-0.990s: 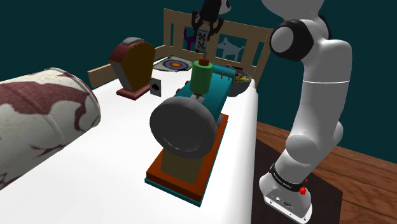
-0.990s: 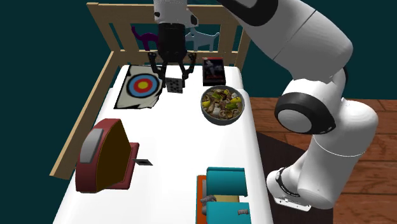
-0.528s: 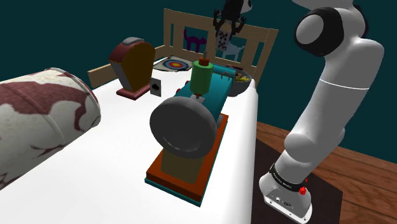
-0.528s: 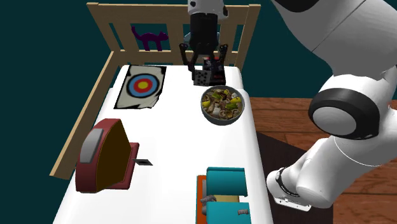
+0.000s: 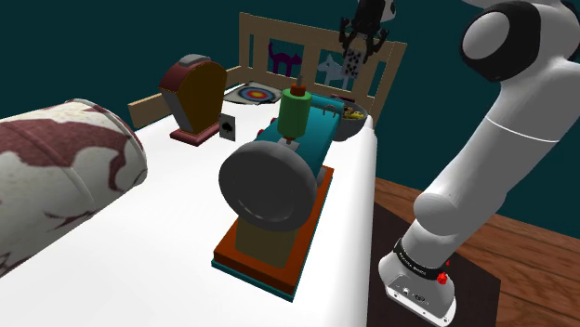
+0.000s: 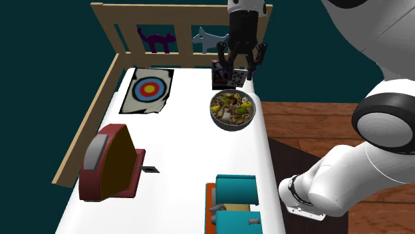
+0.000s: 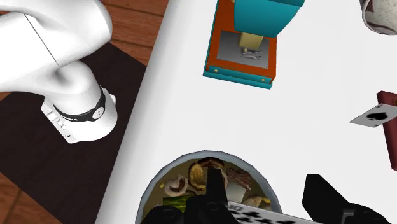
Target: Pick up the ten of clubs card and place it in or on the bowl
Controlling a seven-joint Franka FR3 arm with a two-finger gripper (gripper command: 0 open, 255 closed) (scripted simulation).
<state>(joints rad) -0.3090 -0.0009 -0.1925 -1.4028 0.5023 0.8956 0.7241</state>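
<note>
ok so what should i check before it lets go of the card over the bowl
1. Card clasped in the gripper: ok.
2. Bowl under the fingers, as the wrist view shows: ok.
3. Bowl upright on the white surface: ok.
4. Food heaped in the bowl, so the card would rest on top: ok.
5. Drop height above the bowl: cannot tell.

1. The held card (image 6: pixel 236 79), clasped in the gripper (image 6: pixel 238 75), shows black pips; a "10" can be read at its corner.
2. The second card (image 7: pixel 373 116), beside a dark red object (image 7: pixel 390 130), bears one black spade.
3. The mat (image 6: pixel 149 90) shows bullseye rings without lettering.
4. Small marks on the arm's base (image 7: pixel 79 116) cannot be read.
</note>
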